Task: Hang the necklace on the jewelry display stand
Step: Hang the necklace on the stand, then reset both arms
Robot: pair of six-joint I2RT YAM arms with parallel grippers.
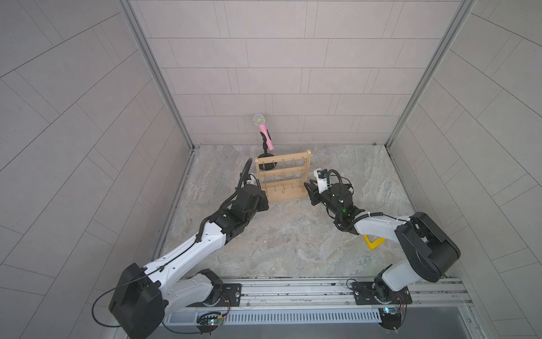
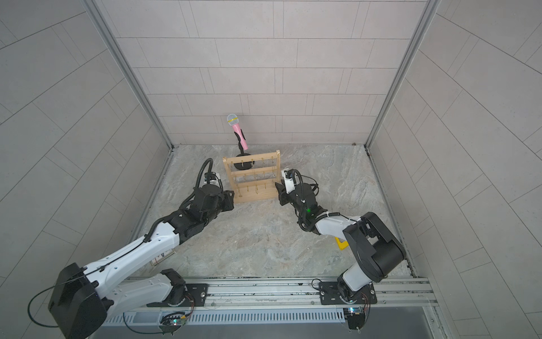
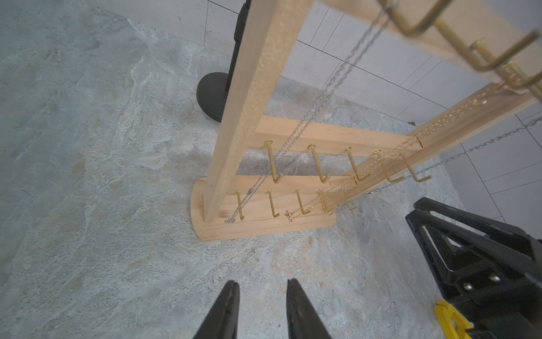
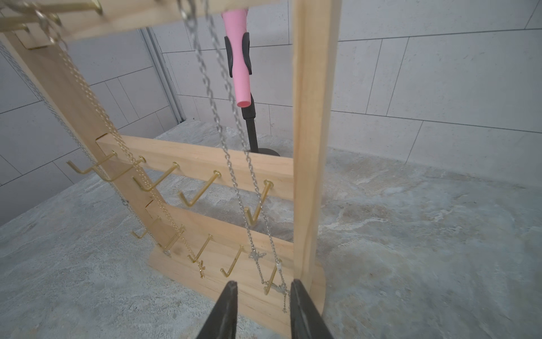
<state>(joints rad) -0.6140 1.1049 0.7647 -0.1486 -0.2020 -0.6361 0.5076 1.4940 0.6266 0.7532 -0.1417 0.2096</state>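
Top views: mounted high above the near rail [image 1: 293, 289], facing down and forward, far off; both take in the whole tabletop [image 2: 264, 240] and both arms.
Left wrist view: very near the jewelry display stand [image 3: 264, 226], looking steeply down past the left gripper [image 3: 262, 296] at the base.
Right wrist view: low and close, facing the stand's hooked front past the right gripper [image 4: 264, 293]; pink microphone [image 4: 239, 73] behind.
Shared ground: both wrist views cover the lower two bars and the base.

yellow object [image 1: 368, 243]: half under right arm [image 1: 378, 227], perhaps a frame | top hooks [image 3: 412, 30]: blurred
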